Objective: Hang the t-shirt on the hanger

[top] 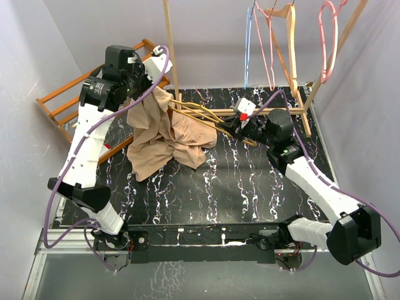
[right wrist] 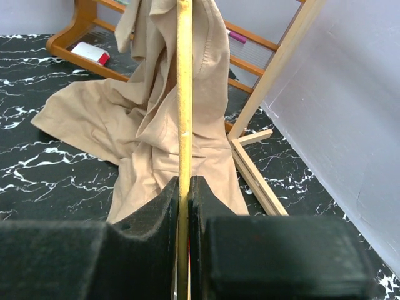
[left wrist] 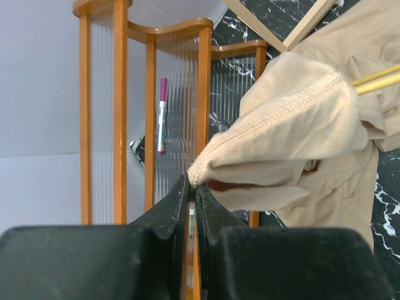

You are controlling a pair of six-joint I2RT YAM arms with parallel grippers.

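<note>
1. The left gripper (left wrist: 192, 181) is raised over the far left part of the table (top: 237, 187). Its fingers are pressed together on a stitched fold of the t-shirt (top: 159, 147).
2. From that pinch the tan fabric hangs down. Its lower part lies heaped and creased on the table's far left quarter, spreading toward the middle.
3. The right gripper (right wrist: 184, 184) is raised over the far middle part of the table, pointing left. It is pinching a thin bar of the hanger (right wrist: 184, 75) between closed fingers.
4. The mustard-yellow hanger reaches from that grip leftward into the t-shirt, well short of the far edge. Its far end is covered by fabric, and how far the cloth wraps around it cannot be told.
5. In the left wrist view, two yellow rods of the hanger come out from under the cloth at the right, touching it.
6. An orange wooden rack (top: 59, 103) with ribbed clear panels stands at the table's far left corner, behind the lifted cloth. A pink-capped marker (left wrist: 162, 115) shows through its slats.
7. A small white and red object (right wrist: 90, 53) lies beside the rack's foot.
8. A light wooden frame (right wrist: 281, 62) stands along the far right edge, with its base bars on the table.
</note>
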